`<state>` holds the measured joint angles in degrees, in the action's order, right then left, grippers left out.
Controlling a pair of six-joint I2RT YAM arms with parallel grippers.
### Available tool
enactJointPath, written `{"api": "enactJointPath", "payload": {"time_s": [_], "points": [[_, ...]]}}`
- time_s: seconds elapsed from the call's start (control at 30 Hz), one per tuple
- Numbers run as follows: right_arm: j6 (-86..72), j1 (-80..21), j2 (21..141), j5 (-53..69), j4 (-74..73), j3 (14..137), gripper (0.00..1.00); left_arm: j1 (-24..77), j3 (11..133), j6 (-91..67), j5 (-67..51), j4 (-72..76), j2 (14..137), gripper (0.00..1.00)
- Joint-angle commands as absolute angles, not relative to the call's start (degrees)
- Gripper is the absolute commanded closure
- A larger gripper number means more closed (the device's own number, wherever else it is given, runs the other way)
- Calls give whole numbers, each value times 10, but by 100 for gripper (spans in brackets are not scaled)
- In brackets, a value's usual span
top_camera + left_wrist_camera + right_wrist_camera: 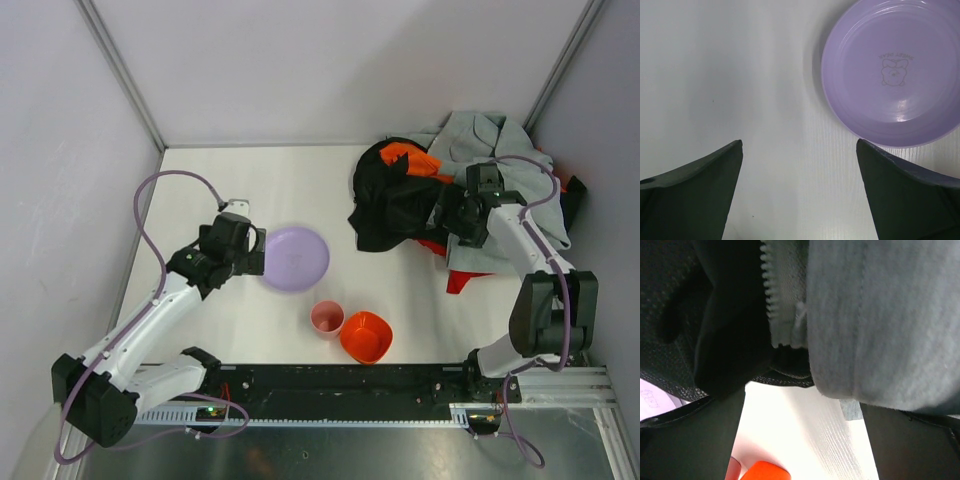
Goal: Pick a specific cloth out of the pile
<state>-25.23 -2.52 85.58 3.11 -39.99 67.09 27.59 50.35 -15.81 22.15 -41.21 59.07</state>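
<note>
Right pincer (pixel 448 216) jaws spread, against the pile (pixel 400 205) | cloth (pixel 467 281) just beside pincer, toward arm bases; partly under pile

Arms: two. Grippers: two, left gripper (pixel 256 250) and right gripper (pixel 447 216), two fingers each.
Purple plate (pixel 296 258): one.
Pink cup (pixel 327 317): one.
Orange bowl (pixel 366 336): one.
Pile (pixel 400 225): one.
Fabrics countable in pile: three. One black garment (pixel 390 205) with orange patches, one grey cloth (pixel 480 140), one red cloth (pixel 466 281).
Table (pixel 200 190): one.
</note>
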Motion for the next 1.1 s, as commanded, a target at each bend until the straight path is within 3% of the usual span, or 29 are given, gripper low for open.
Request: {"api": "enactJointPath", "payload": {"time_s": [0.0, 0.2, 0.33, 0.47, 0.6, 0.7, 1.07], "points": [[-267, -42, 889, 59, -356, 723, 1, 280, 499, -146, 237, -399, 596, 0], [-267, -46, 942, 51, -354, 753, 1, 279, 499, -147, 237, -399, 603, 0], [-254, -45, 968, 40, -347, 766, 15, 279, 499, -147, 237, -399, 605, 0], [-241, -45, 981, 26, -342, 773, 34, 279, 500, -147, 237, -399, 609, 0], [-235, -43, 983, 20, -344, 779, 76, 279, 500, -147, 236, -399, 608, 0], [-228, -42, 975, 16, -349, 786, 96, 279, 500, -146, 236, -398, 609, 0], [-199, -26, 929, 14, -417, 917, 100, 279, 500, -145, 234, -398, 605, 0]]}}
